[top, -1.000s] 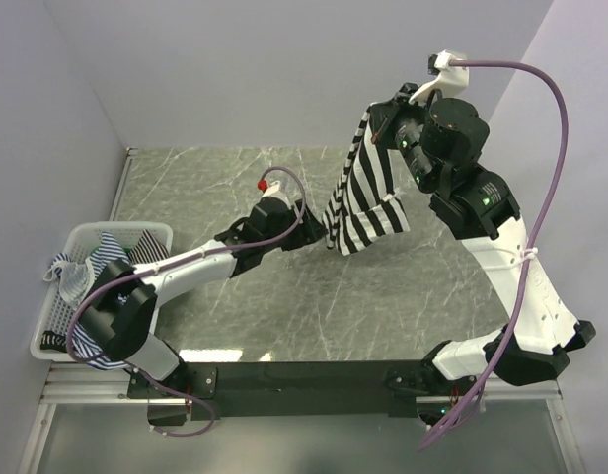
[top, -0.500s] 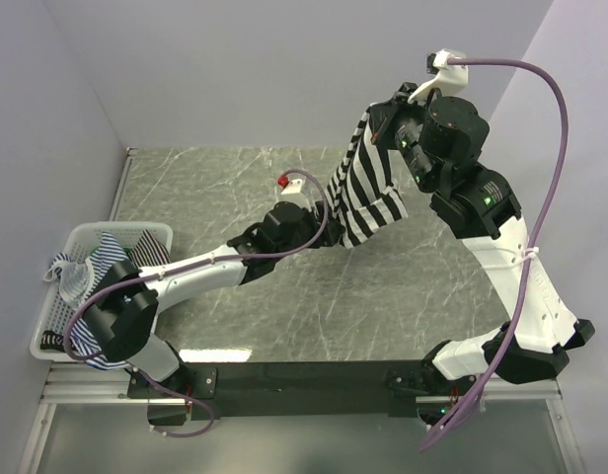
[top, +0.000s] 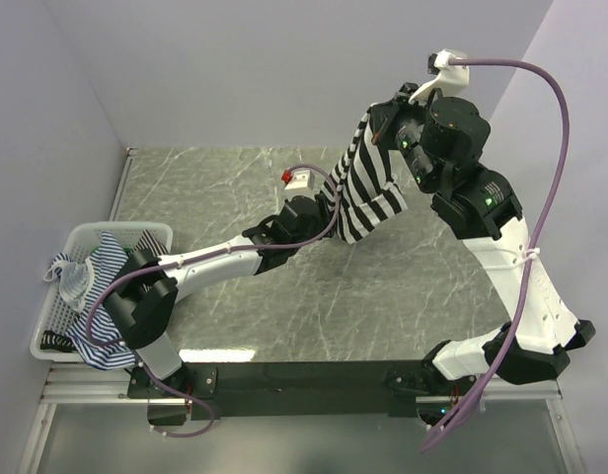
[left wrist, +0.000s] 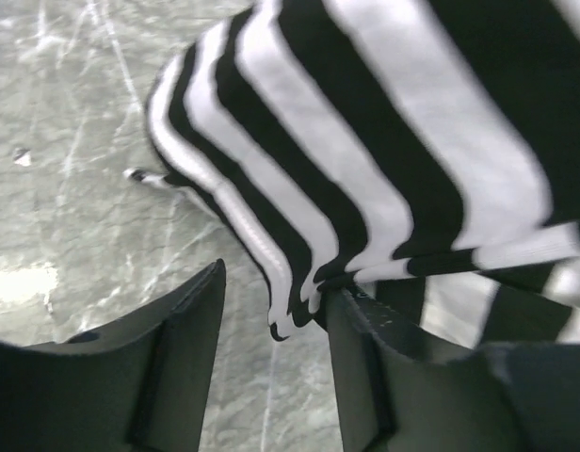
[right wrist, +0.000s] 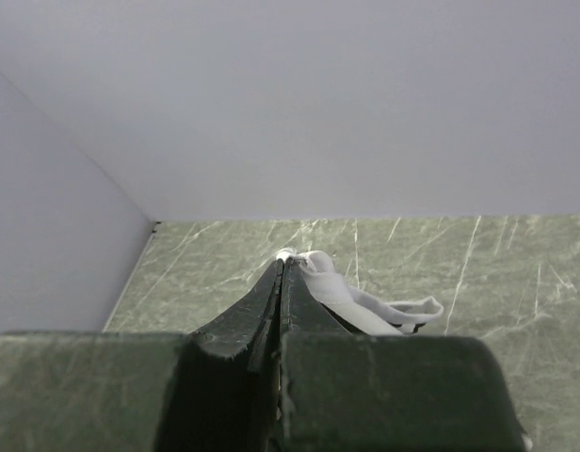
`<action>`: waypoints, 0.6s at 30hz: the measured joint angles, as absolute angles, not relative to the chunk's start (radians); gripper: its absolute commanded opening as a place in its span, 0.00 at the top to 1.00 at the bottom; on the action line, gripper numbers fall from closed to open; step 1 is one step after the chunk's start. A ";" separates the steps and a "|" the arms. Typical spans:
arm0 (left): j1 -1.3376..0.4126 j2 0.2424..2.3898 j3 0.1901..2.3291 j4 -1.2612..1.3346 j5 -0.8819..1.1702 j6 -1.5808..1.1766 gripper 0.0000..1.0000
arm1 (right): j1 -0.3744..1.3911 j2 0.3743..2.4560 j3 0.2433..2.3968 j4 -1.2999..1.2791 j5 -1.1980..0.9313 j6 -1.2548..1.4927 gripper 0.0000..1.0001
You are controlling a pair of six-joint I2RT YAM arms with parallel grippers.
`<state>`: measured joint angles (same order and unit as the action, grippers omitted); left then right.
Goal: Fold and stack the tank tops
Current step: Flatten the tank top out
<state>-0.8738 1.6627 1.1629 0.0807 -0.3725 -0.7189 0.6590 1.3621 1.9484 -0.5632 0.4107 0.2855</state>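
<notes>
Item 1, right tool (right wrist: 282, 264): I log it as clamped tight. Its two fingers are pressed together on a white strap (right wrist: 365, 303) of the black-and-white tank top (top: 368, 188). On my overhead view it sits raised at about 1 o'clock over the tabletop (top: 215, 188).

Item 2, black-and-white tank top: it hangs from the right tool and drapes down toward 7 o'clock. The bold stripes are bunched and curved at the lower end. I cannot tell whether its lowest edge touches the tabletop.

Item 3, left tool (left wrist: 279, 282): the jaws stand apart and are not closed on anything. The arm stretches from its base at 7 o'clock toward the middle of the tabletop, which puts the tool at the garment's lower edge. On my left wrist view the hem (left wrist: 288, 320) dangles into the gap between the fingers. The cloth lies against the finger on the 3 o'clock side, and the finger on the 9 o'clock side is clear of it.

Item 4, basket (top: 136, 228): white mesh, at the 8 o'clock edge of the scene, well apart from both tools. It holds blue-striped tops (top: 112, 259) in a loose heap, and some cloth spills over the near rim under the left arm.

Item 5, tabletop: grey-green with a marbled pattern.
</notes>
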 measured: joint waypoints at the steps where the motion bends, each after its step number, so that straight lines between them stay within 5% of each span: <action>1: -0.874 1.666 1.163 0.077 -0.379 -0.719 0.52 | 0.659 1.361 1.948 -0.564 0.411 0.286 1.00; 18: -0.878 1.701 1.172 0.122 -0.390 -0.695 0.50 | 0.662 1.339 1.948 -0.568 0.419 0.279 1.00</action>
